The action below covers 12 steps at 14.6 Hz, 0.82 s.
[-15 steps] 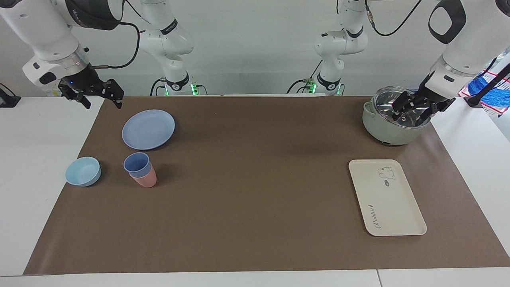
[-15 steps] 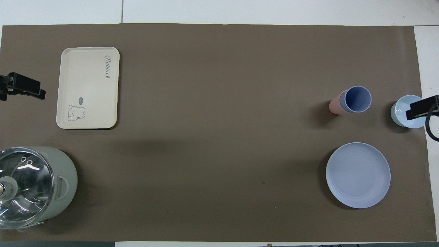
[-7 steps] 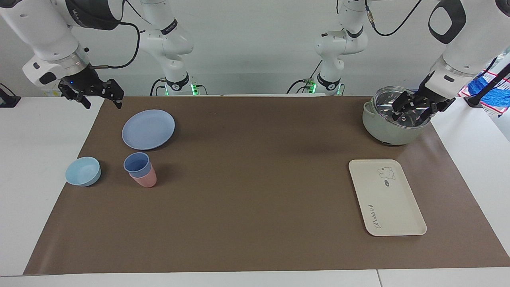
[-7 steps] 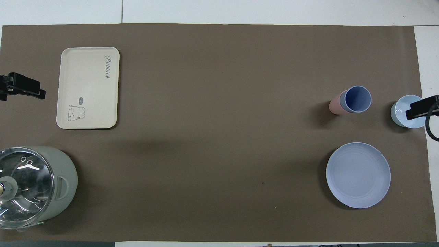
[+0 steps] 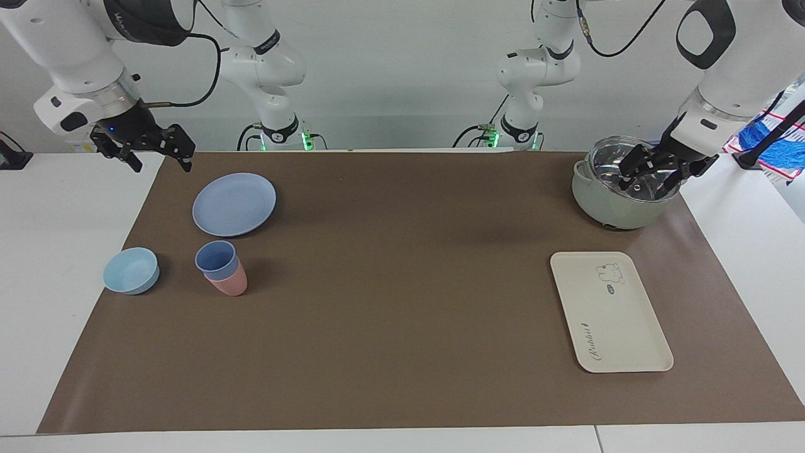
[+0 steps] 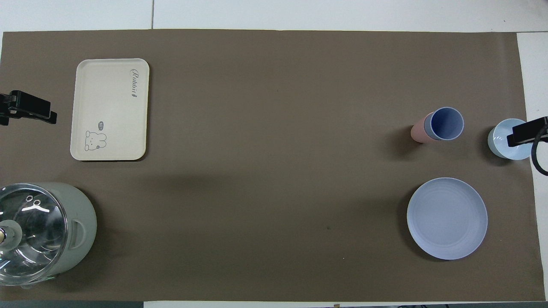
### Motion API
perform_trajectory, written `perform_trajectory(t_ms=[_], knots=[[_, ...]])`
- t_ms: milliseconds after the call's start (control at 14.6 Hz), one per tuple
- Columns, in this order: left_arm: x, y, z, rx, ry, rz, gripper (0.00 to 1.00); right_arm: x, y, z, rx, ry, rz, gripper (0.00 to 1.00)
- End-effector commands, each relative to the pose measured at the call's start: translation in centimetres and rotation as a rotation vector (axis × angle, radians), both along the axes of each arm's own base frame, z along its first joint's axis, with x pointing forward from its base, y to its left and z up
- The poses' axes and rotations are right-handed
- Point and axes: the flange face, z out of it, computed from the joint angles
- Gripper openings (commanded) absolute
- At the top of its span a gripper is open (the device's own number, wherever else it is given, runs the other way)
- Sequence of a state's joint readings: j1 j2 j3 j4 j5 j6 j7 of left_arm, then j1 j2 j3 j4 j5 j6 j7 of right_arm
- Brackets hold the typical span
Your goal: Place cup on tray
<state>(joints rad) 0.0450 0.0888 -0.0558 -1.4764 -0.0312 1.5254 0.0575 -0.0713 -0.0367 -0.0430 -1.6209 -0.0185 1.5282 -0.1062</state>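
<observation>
The periwinkle-blue cup [image 5: 217,259] sits nested in a pink cup [image 5: 233,286] on the brown mat, toward the right arm's end and farther from the robots than the blue plate; it also shows in the overhead view [image 6: 446,123]. The cream tray [image 5: 619,321] with the bear drawing lies bare toward the left arm's end, and shows in the overhead view [image 6: 107,85]. My right gripper [image 5: 161,165] is open and empty, raised near the light-blue bowl. My left gripper [image 5: 648,182] is open and empty, raised near the tray.
A round blue plate [image 5: 234,204] lies nearer the robots than the cups. A light-blue bowl [image 5: 131,270] stands beside the cups at the mat's edge. A grey-green pot [image 5: 604,207] with a glass lid stands nearer the robots than the tray.
The right gripper has risen very slightly. Nothing on the table has moved.
</observation>
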Motion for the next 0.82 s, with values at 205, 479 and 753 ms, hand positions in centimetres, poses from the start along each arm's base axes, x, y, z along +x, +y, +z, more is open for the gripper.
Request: perform_trajectory(t_ms=[205,479,753], knots=[[-0.6,0.2,0.0,0.013,-0.006,0.004,1.00,1.0,0.3,0.7,0.059,-0.066,-0.029,1.00],[-0.6,0.2,0.0,0.013,-0.006,0.004,1.00,2.9,-0.1,-0.1,0.073,-0.043,-0.098,1.00],[-0.6,0.2,0.0,0.013,-0.006,0.003,1.00,11.0,-0.4,-2.3,0.061,0.044,-0.160,1.00]])
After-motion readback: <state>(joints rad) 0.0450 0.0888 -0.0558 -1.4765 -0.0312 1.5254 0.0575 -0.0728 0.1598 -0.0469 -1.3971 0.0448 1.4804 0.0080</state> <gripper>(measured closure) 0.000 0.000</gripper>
